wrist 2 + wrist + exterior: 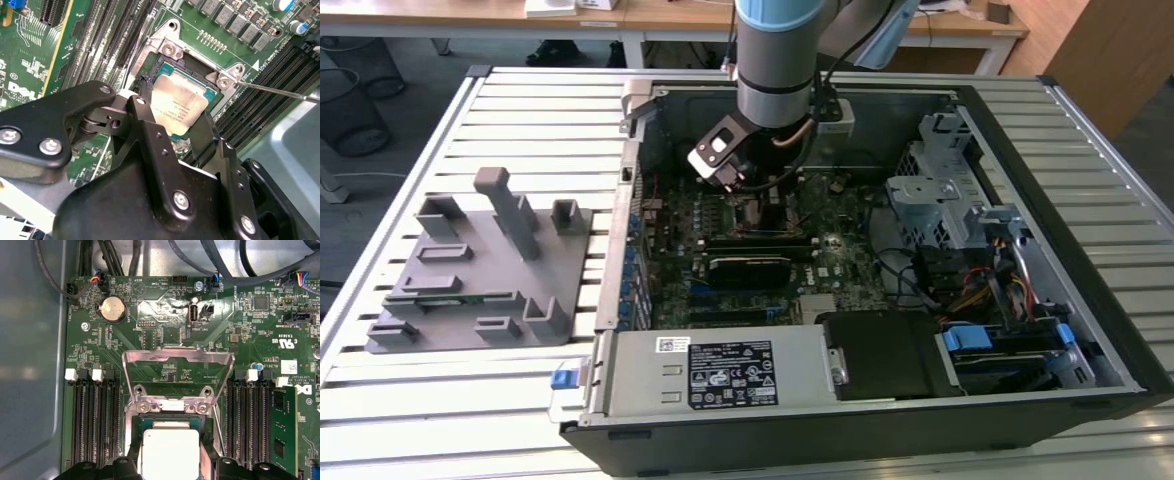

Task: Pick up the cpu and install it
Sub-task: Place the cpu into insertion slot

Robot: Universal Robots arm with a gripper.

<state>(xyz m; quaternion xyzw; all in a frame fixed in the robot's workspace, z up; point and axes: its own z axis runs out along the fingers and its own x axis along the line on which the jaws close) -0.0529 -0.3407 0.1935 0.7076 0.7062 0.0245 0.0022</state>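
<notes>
Two black jaws stand open around the faintly printed cpu (pixel 180 106) in the open socket (pixel 169 49).

One of each.
You've one cpu (pixel 180 102) at the gripper (pixel 173 119), one coin battery (pixel 113 308) near it, one fixture (pixel 474 265) well apart.

The arm (pixel 781 60) hangs almost vertical from above, its black claw (pixel 175 120) at the lower end pointing down.
</notes>
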